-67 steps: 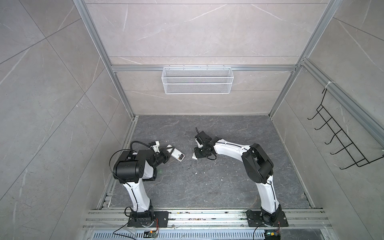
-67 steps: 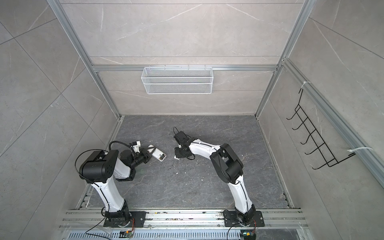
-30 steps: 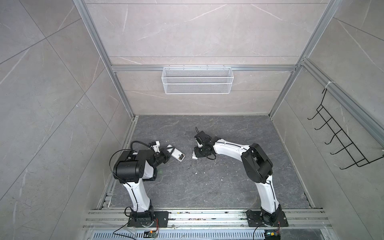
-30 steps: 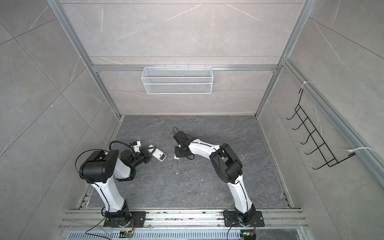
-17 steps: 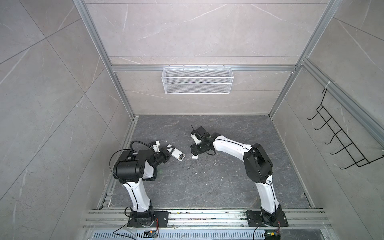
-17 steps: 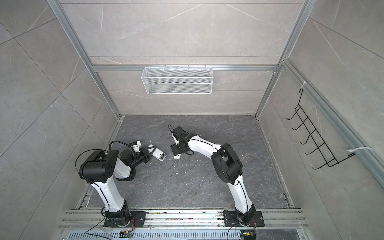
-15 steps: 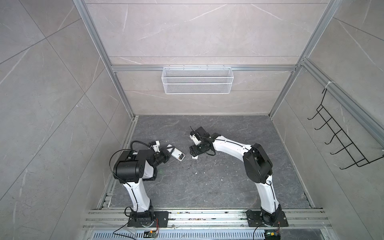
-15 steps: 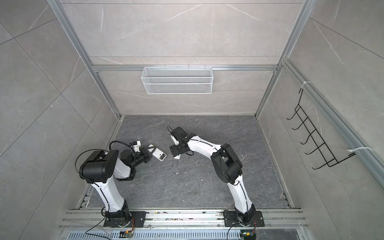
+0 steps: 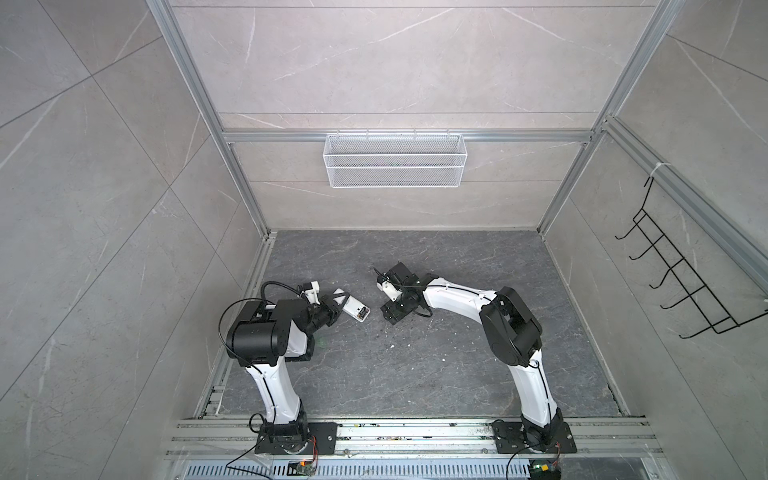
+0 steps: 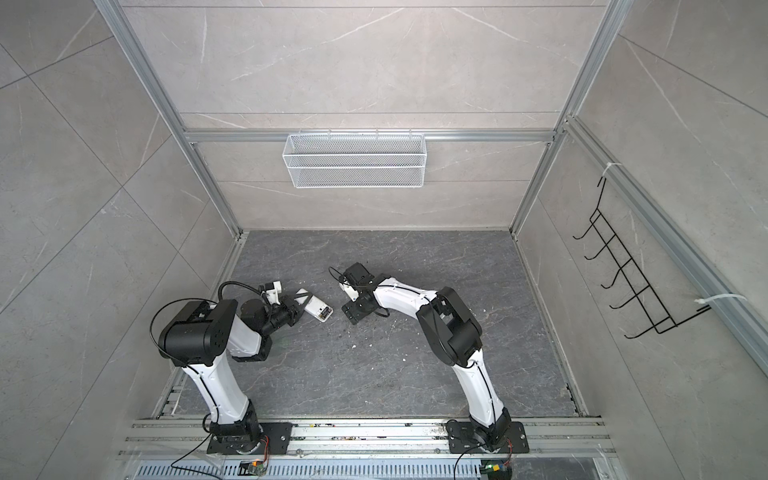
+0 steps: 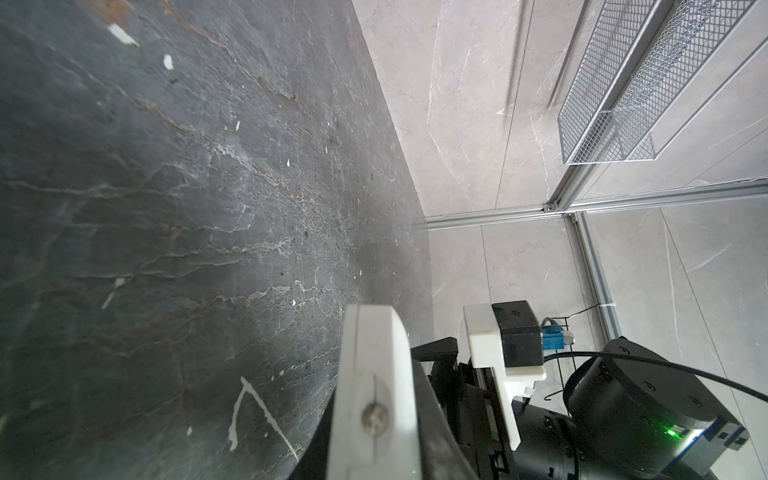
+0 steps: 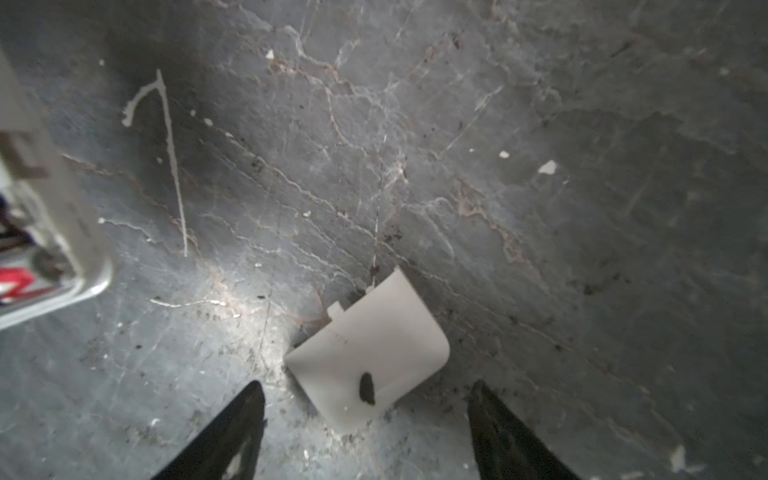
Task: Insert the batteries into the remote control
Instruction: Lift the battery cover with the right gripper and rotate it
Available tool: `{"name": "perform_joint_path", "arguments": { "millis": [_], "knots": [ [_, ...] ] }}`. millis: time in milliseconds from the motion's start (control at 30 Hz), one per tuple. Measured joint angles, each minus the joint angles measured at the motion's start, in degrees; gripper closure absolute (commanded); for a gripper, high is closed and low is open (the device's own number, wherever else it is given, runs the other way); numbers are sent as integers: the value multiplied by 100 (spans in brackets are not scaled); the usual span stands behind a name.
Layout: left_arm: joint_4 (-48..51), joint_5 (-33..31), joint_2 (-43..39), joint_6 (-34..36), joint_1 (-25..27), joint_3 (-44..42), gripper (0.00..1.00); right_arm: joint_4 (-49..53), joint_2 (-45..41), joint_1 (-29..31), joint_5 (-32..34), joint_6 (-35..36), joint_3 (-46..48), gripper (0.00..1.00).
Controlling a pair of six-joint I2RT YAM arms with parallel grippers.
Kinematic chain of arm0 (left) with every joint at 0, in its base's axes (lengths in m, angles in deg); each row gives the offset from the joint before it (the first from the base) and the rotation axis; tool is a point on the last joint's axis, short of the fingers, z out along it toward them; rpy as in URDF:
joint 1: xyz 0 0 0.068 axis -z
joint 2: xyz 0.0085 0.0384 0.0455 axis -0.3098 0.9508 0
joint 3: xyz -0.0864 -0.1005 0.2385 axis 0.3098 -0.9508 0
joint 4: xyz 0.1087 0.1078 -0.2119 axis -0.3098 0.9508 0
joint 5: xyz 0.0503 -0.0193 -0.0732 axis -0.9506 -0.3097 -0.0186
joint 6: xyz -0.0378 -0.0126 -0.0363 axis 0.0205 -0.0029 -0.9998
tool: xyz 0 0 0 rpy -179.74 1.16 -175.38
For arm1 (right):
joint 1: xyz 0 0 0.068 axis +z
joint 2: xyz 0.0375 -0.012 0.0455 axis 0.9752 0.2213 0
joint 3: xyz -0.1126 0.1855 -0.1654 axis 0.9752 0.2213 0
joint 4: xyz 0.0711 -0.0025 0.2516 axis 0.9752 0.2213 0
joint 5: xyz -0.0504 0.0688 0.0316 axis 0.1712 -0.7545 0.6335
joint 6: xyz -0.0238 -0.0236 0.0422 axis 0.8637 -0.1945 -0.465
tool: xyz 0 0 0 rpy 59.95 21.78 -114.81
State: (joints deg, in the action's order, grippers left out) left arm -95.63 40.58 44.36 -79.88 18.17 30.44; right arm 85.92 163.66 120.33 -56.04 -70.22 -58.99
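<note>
White rectangular remote control (image 9: 353, 307): clamped by left gripper (image 9: 338, 303). Right gripper (image 12: 366, 388): newly spread wide, small white cover plate (image 12: 374, 328) released beside remote control; compartment likely uncovered.

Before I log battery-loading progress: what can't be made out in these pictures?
- The batteries: too small in both top views to tell if any sit in the remote control; its bay is blurred and cut off by the right wrist view's edge.
- Cover plate: hidden under the right gripper in both top views.
</note>
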Motion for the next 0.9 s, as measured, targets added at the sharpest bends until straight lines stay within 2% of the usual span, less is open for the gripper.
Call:
{"name": "perform_joint_path", "arguments": {
  "millis": [300,467,767,900],
  "knots": [
    [0,2,0,0,26,0,100,-52,306,107,444,103,-341,24],
    [0,4,0,0,26,0,100,-111,490,107,675,7,-621,31],
    [0,4,2,-2,26,0,100,17,531,107,1292,-614,-723,38],
    [0,4,7,-2,26,0,100,131,531,101,1416,-1075,-734,32]
  ]
}}
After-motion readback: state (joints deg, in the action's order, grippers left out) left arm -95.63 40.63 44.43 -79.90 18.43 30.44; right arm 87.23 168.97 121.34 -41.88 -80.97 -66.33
